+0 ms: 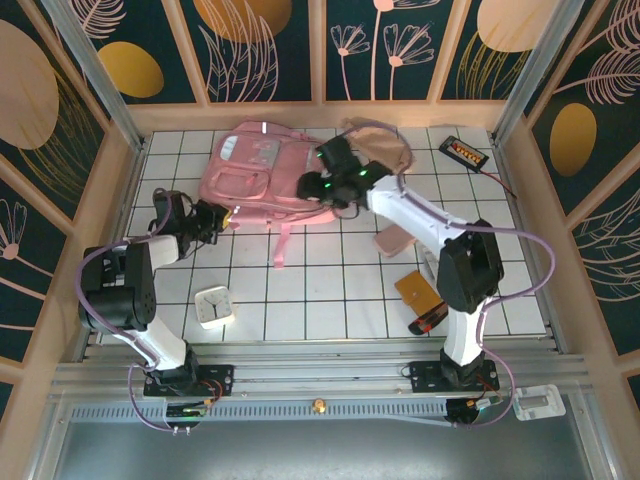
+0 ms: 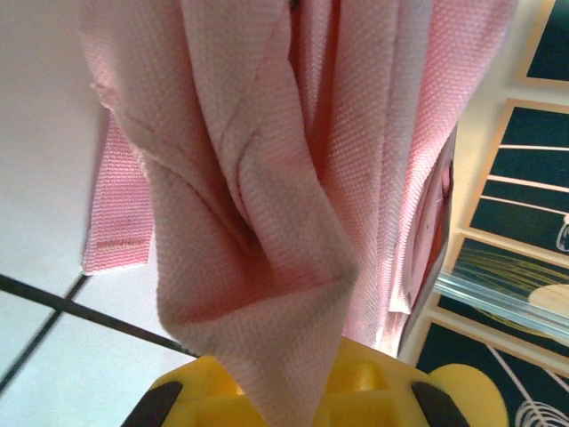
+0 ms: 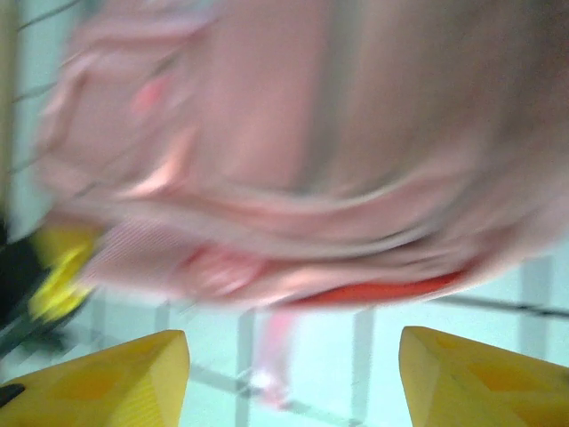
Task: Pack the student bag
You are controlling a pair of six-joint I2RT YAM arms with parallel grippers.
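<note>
The student bag (image 1: 255,170), a big pink backpack, lies flat at the back of the tiled table, its straps trailing toward the front. My left gripper (image 1: 226,217) is at the bag's lower left edge. In the left wrist view its yellow jaws (image 2: 298,396) are shut on a fold of the bag's pink woven fabric (image 2: 267,205). My right gripper (image 1: 325,183) hovers over the bag's right side. In the blurred right wrist view its yellow fingers (image 3: 107,374) stand wide apart with nothing between them, just below the bag (image 3: 293,133).
A beige-pink cloth pouch (image 1: 385,145) lies right of the bag, with a black device (image 1: 464,152) at the back right. A flat dusty-pink pouch (image 1: 395,240), a brown booklet (image 1: 418,290) and a red-black item (image 1: 428,320) lie near the right arm. A white clock (image 1: 213,306) sits front left.
</note>
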